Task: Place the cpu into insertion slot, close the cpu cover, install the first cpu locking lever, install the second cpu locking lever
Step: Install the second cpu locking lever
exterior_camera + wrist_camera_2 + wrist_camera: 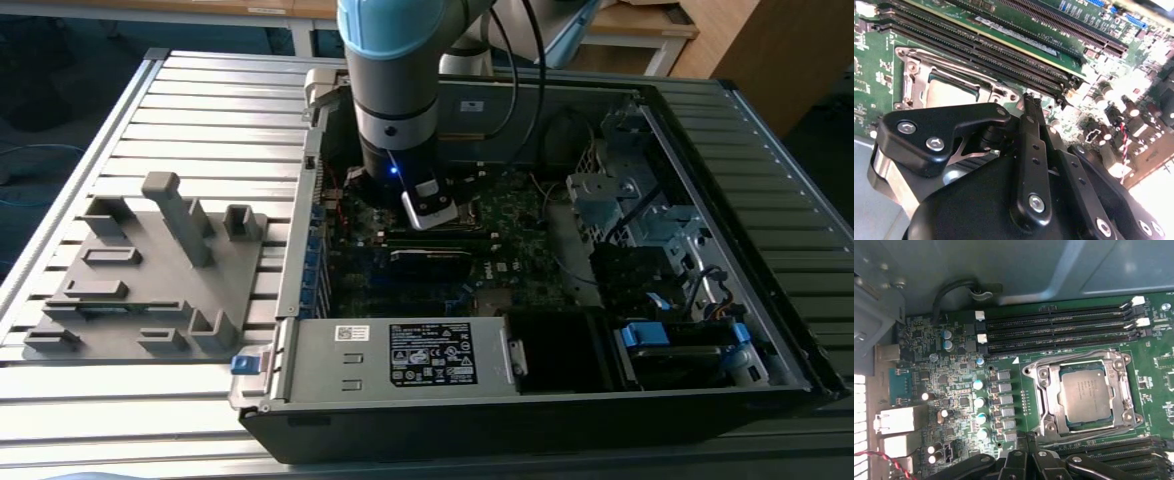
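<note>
Silver-grey square cpu point(1087, 398) sits in our dark metal-rimmed insertion slot point(1042, 400), cover down; black end effector point(1030, 102), fingertips together, hovers off its left side. Misaligned, we risk scraping the levers.

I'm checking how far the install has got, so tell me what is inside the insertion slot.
In the first wrist view the cpu lies flat in the insertion slot, with the cpu cover framing its metal top. The socket's contacts beneath the chip are hidden by it.
</note>
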Robot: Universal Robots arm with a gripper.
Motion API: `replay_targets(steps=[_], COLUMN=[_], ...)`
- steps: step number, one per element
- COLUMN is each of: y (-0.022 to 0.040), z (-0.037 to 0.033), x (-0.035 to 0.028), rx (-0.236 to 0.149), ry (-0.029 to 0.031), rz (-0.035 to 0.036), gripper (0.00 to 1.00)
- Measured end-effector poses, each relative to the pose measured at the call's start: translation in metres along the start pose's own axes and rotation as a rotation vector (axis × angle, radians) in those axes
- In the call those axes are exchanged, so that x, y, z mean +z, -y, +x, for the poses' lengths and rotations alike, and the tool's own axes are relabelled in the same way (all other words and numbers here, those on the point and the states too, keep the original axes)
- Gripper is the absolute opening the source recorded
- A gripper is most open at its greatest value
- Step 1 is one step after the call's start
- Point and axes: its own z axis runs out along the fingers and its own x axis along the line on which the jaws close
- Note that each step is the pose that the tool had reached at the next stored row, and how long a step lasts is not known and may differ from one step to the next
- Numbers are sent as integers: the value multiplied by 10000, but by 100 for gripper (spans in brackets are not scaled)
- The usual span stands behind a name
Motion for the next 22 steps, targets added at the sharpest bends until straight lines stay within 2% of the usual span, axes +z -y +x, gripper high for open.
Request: replay_targets(steps=[9,15,22], y=[-15,-16,-33], z=[-4,-5,-128], x=[-92,-95,-87], rx=[0,0,1], ry=[0,-1,-8], rz=[1,0,1], gripper=[11,11,11])
